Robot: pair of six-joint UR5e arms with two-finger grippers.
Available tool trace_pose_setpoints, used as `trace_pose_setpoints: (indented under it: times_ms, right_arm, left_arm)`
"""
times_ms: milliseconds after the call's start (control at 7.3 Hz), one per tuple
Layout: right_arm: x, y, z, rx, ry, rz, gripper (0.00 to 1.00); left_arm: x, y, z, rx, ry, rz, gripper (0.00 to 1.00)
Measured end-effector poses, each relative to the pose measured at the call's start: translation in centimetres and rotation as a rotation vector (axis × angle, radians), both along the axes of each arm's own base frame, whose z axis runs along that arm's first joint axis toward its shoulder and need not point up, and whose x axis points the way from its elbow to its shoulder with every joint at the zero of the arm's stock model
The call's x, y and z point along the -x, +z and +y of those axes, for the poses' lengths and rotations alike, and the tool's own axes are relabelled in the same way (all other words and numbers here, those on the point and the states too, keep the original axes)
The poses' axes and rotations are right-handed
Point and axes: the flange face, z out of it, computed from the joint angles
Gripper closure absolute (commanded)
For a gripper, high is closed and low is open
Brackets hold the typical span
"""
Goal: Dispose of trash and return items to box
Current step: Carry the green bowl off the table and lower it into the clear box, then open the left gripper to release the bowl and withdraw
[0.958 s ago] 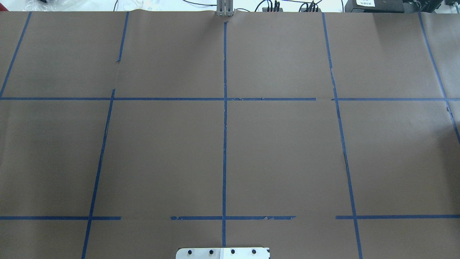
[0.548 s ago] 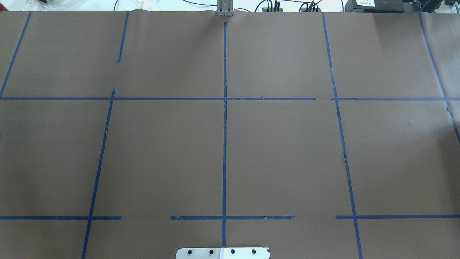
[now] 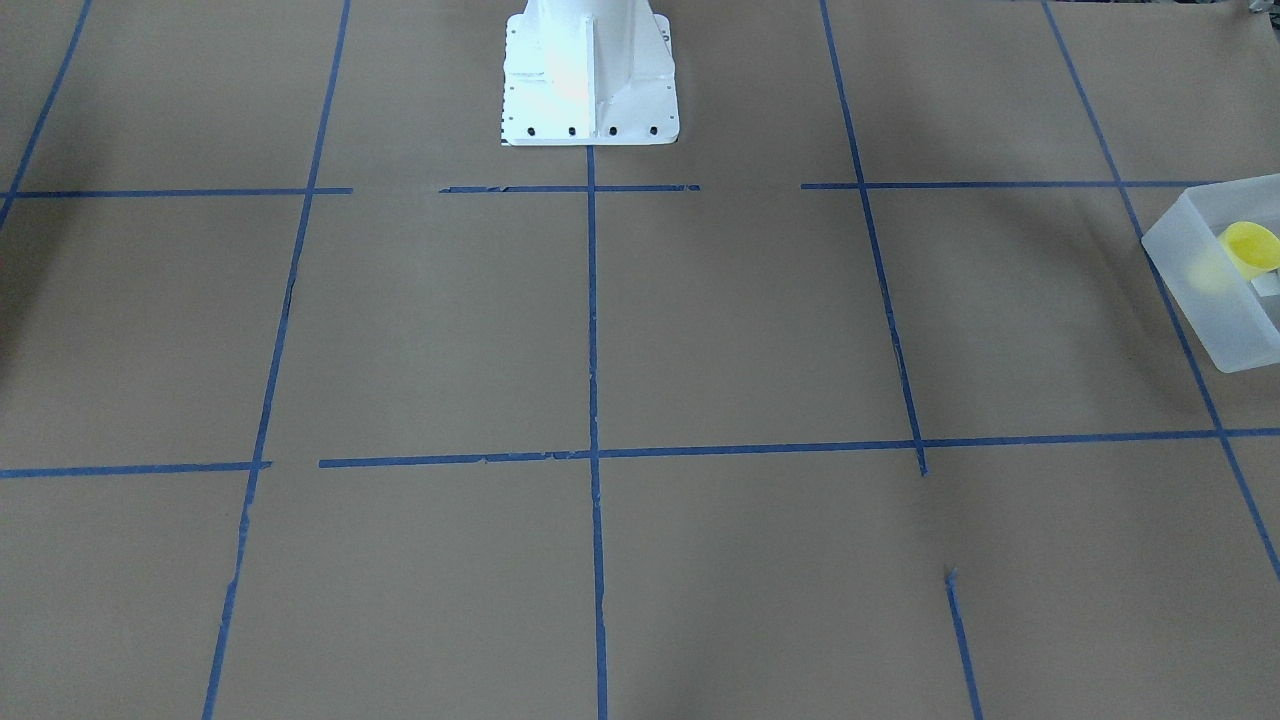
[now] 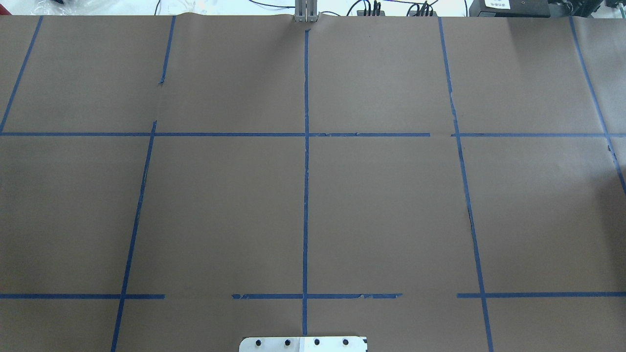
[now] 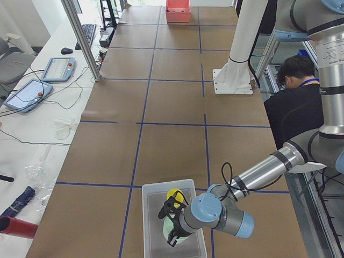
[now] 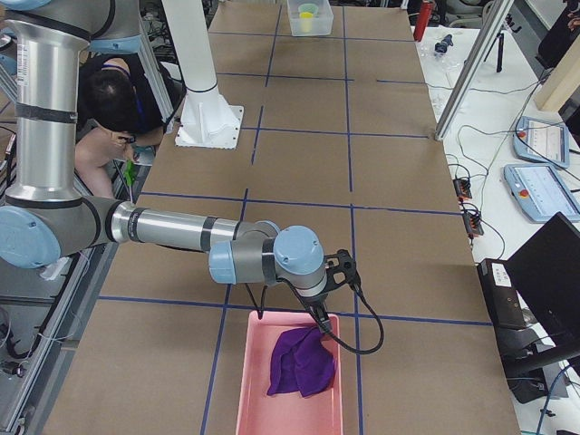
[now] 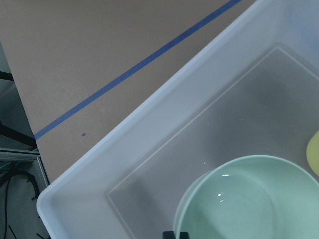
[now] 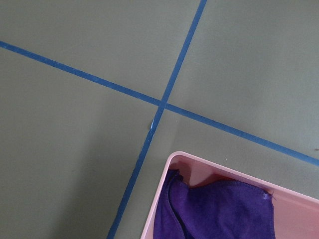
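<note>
The translucent white box [image 5: 146, 226] stands at the table's left end and also shows at the edge of the front view [image 3: 1190, 270]. The yellow cup [image 5: 173, 193] lies inside it, as the front view [image 3: 1250, 248] also shows. My left gripper [image 5: 172, 223] hangs inside the box. In the left wrist view its tips [image 7: 176, 234] sit close together at the rim of a mint-green bowl [image 7: 239, 204], holding it above the box floor [image 7: 149, 124]. My right gripper [image 6: 321, 317] hovers over a pink tray's [image 6: 249, 399] far edge; I cannot tell whether it is open or shut.
A purple cloth [image 6: 299, 362] lies in the pink tray, as the right wrist view [image 8: 219, 211] also shows. The robot's white base [image 3: 588, 70] stands at the table's middle edge. A person [image 5: 293, 86] sits behind the robot. Blue tape lines cross the brown table.
</note>
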Motion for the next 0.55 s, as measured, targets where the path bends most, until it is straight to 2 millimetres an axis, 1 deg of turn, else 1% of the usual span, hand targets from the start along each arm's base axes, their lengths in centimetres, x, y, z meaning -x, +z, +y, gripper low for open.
trace_pose_setpoints:
  times_ms: [137, 274, 411, 548]
  right_arm:
    - [0.0, 0.0, 0.0, 0.0, 0.001, 0.0, 0.01]
    - [0.0, -0.1, -0.1, 0.004, 0.006, 0.0, 0.04]
    - [0.2, -0.8, -0.3, 0.019, 0.028, -0.006, 0.04]
    - [0.8, -2.3, -0.4, 0.042, 0.063, -0.016, 0.05]
  left_arm:
    - [0.0, -0.5, -0.4, -0.014, 0.001, -0.001, 0.0]
    - [0.0, -2.1, -1.7, -0.04, -0.005, -0.001, 0.0]
    - [0.1, -5.7, -3.7, -0.046, -0.03, 0.011, 0.0]
    - [0.1, -10.6, -5.8, -0.012, -0.072, 0.034, 0.0]
